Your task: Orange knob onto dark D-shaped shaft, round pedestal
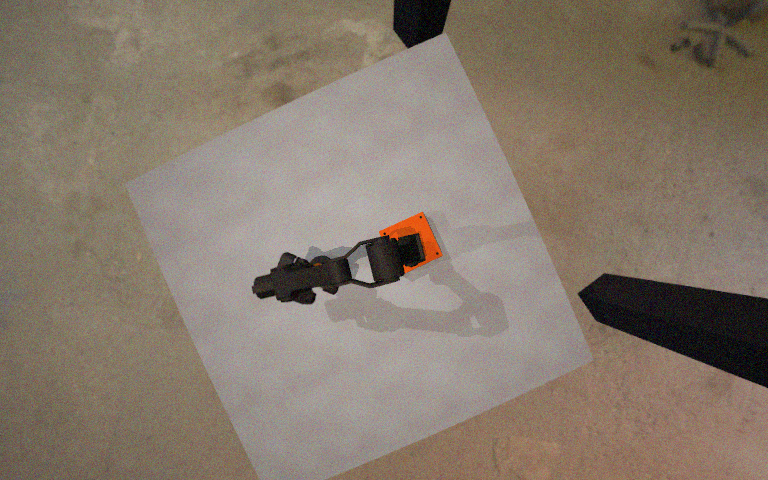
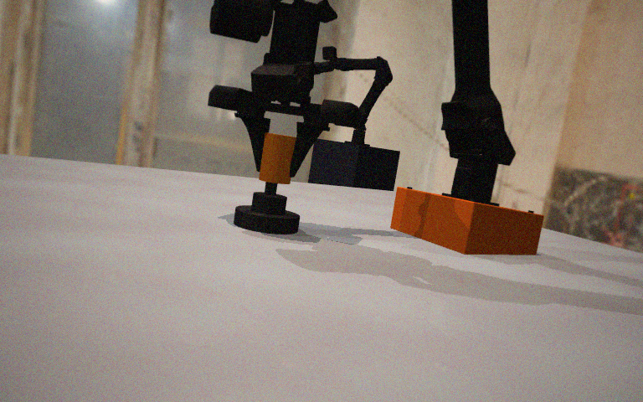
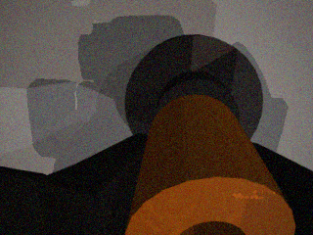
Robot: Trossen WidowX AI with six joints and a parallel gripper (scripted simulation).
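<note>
Around the round pedestal (image 2: 266, 221) (image 3: 142, 93) spreads a pale tabletop (image 1: 396, 141) (image 2: 284, 332) (image 3: 15, 117). Directly above the pedestal, the gripper (image 2: 275, 172) stands part-open, its fingers closed on the orange knob (image 2: 277, 158) (image 3: 196, 142). Below the knob shows a short length of dark shaft (image 2: 270, 188), so it isn't seated. The step in hand looks like lining up the flats; next calls for small turns under light downward pressure, then pushing home above the pedestal. No container is in sight.
</note>
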